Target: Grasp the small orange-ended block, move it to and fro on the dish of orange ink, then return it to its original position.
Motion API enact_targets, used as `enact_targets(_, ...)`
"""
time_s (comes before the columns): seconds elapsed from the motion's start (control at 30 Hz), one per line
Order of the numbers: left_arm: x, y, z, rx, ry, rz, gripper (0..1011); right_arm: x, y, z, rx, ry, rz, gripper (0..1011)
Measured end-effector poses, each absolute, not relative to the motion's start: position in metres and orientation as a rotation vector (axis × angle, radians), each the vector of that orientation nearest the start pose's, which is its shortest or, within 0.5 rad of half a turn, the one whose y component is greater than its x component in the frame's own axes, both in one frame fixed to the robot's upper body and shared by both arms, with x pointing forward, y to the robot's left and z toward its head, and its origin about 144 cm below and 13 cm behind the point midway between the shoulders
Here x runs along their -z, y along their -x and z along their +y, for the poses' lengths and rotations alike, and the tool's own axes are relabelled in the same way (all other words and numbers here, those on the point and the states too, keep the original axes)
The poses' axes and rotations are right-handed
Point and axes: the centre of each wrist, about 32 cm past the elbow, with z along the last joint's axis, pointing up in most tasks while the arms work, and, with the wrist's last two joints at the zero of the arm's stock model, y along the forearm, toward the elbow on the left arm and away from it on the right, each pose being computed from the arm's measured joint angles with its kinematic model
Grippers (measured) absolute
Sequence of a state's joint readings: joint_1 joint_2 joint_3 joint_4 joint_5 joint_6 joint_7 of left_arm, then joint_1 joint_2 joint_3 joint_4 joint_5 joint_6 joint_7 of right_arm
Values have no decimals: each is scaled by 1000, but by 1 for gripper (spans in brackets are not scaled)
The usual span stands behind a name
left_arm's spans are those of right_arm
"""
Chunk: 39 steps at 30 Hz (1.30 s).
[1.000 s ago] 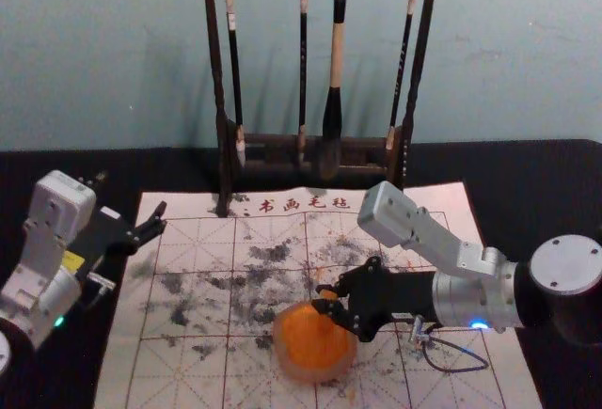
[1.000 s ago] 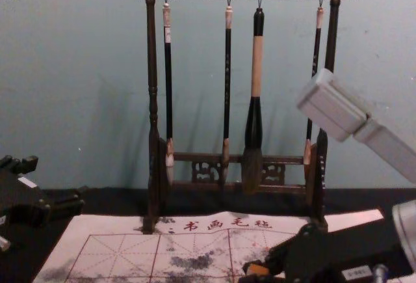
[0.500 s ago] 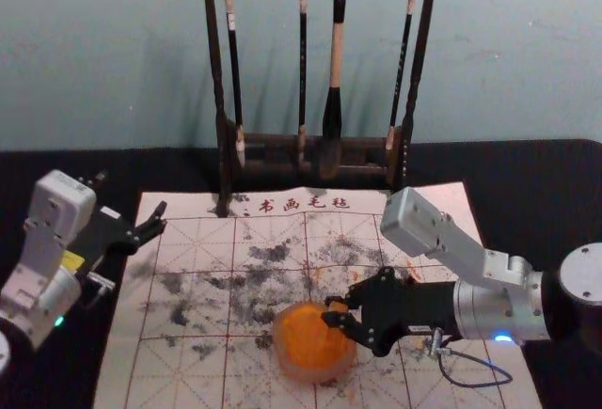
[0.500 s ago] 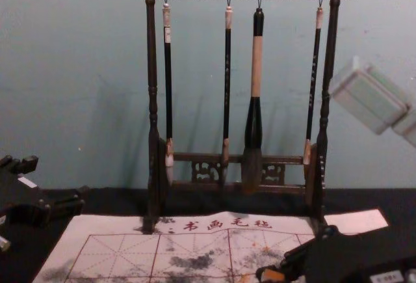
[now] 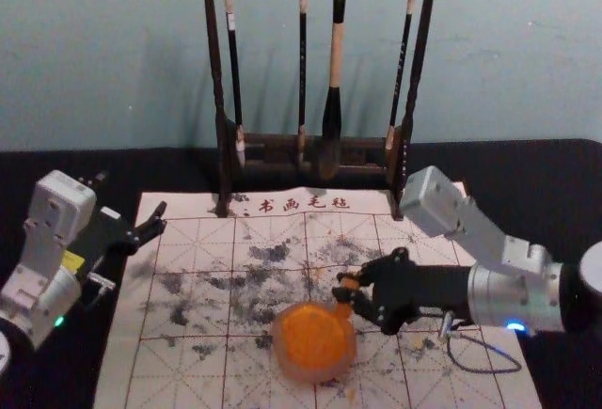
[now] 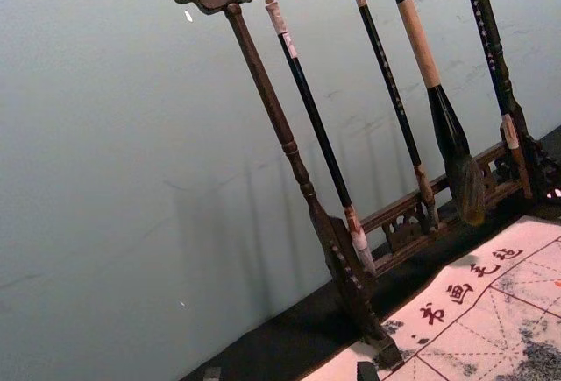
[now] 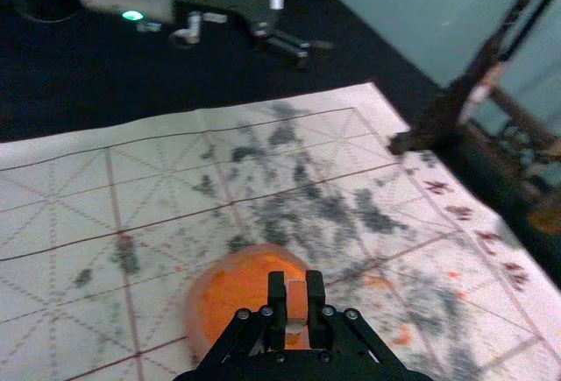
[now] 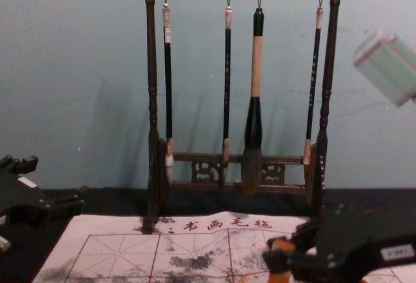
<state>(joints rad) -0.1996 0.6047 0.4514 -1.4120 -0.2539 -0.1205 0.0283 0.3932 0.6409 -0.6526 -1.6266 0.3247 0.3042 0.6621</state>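
Beside the white gridded mat [image 5: 120, 362], the parked black left gripper [image 5: 159, 218] stands spread. The black right gripper [image 7: 296, 286], near the round orange-ink dish [image 5: 313, 343], pinches the small orange-ended block [image 7: 297, 301]. For stroking, maintain firm grip, light contact.

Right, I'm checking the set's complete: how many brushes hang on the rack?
4, left to right: a slim brush at the far left, a second slim brush near the middle, a thick brush beside it, a third slim brush at the far right.

Silver-grey arms [image 5: 506, 298] carry black jaws, a yellow label [image 5: 71, 260] and a looped cable [image 5: 489, 372].
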Motion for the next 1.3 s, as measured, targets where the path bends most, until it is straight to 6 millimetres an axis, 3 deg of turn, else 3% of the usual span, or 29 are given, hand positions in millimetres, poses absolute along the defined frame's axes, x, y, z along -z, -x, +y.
enact_targets(0.67, -1140, -489, 310, -1248, -304, -285, 1001, -1234, -503, -277, 652, 529, -60, 91)
enact_targets(1.3, -1140, -489, 310, -1248, -304, -285, 1001, -1230, -496, -290, 667, 541, -32, 91)
